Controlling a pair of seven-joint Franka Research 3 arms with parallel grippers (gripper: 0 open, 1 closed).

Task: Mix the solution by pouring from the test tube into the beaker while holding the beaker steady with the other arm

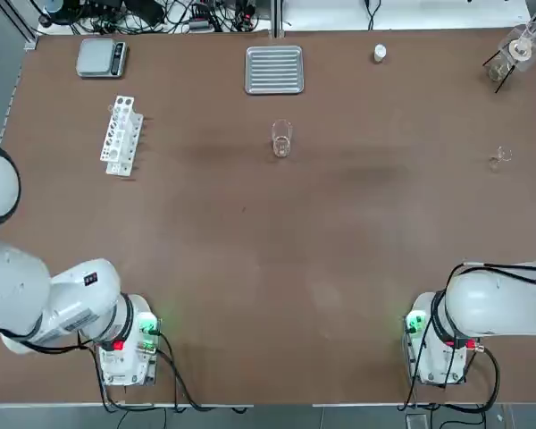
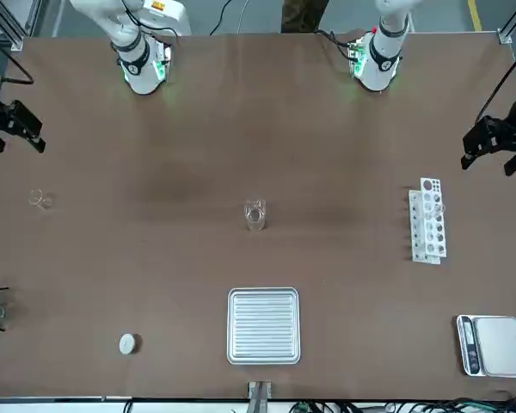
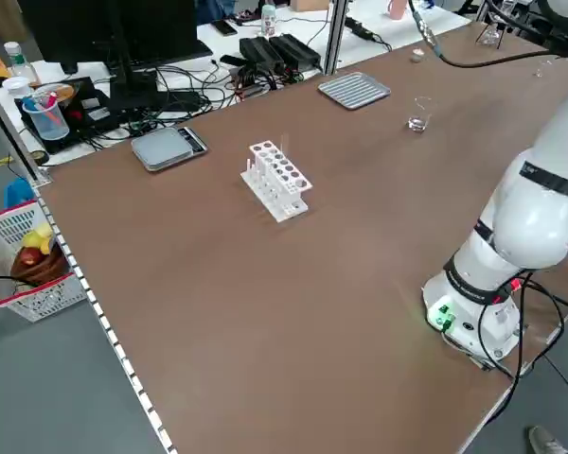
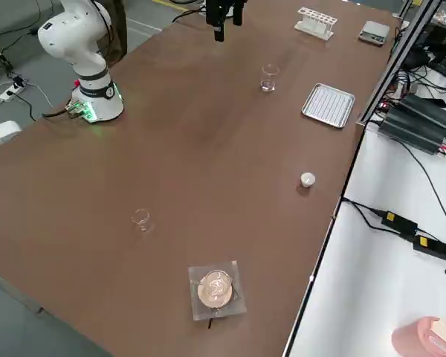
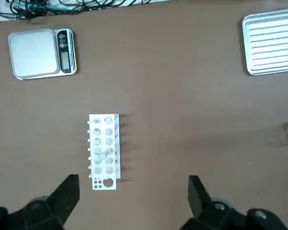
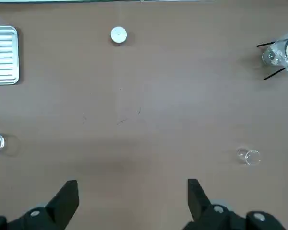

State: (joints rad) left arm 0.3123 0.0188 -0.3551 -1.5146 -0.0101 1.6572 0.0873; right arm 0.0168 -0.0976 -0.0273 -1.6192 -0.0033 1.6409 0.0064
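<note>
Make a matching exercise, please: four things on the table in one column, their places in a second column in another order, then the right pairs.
Things:
1. beaker
2. test tube rack
3. digital scale
4. ridged metal tray

Places, as the top view shows them:
A. far left corner
B. middle of the far edge
C. near the table's middle, in front of the tray
D. left side, in front of the scale

Pairs: 1-C, 2-D, 3-A, 4-B

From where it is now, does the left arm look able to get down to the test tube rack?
Probably yes. The left gripper hangs open above the white test tube rack, and only bare table lies around the rack; the scale sits well clear.
</note>
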